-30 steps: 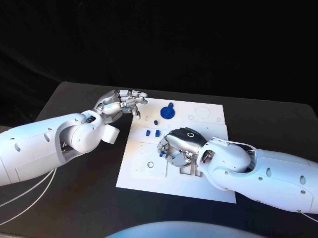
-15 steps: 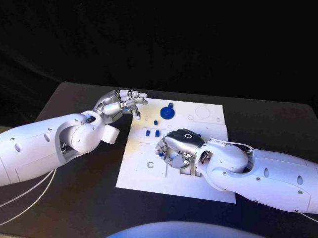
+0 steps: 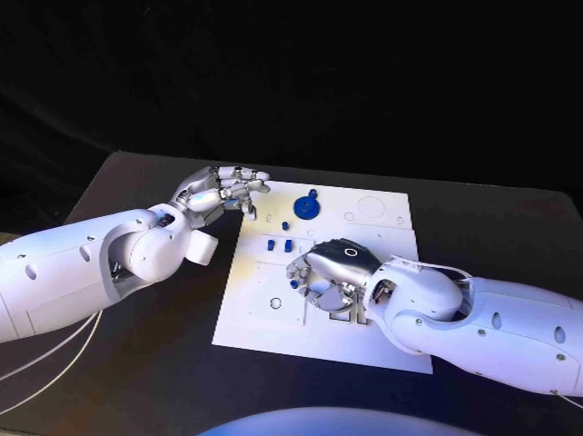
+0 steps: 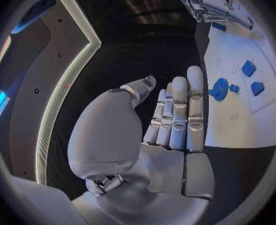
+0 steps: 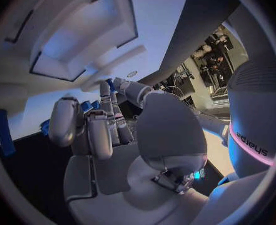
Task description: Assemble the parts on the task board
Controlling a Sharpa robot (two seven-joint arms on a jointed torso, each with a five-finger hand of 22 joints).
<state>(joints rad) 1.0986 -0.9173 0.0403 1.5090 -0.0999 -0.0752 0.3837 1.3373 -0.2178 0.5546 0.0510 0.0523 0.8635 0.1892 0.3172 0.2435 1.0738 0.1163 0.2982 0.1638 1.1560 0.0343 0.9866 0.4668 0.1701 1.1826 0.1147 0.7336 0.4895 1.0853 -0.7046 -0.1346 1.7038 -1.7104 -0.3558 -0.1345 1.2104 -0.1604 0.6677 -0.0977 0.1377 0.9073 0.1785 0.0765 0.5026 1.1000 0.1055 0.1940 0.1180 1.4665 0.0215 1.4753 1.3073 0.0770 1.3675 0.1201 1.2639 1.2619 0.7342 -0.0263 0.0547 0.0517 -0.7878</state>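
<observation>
Comparing with a second ago, little has shifted: the right hand (image 3: 333, 272) stays bent knuckles-up over the middle of the white board (image 3: 383, 345), having edged only slightly toward 3 o'clock. Its fingers curl down toward the board, and the right wrist view shows small blue pieces (image 5: 86, 106) just by the fingertips (image 5: 63, 130); whether anything is pinched I cannot tell. The left hand (image 3: 220, 193) keeps its place off the board's 10 o'clock corner over the black table (image 3: 134, 173), fingers straight, close together and holding nothing. On the board, the round blue knob (image 3: 309, 206) lies near 12 o'clock, two small blue blocks (image 3: 280, 244) sit just at 9 o'clock of the right hand, and a tiny blue piece (image 3: 285, 223) lies between knob and blocks, all where they were.
</observation>
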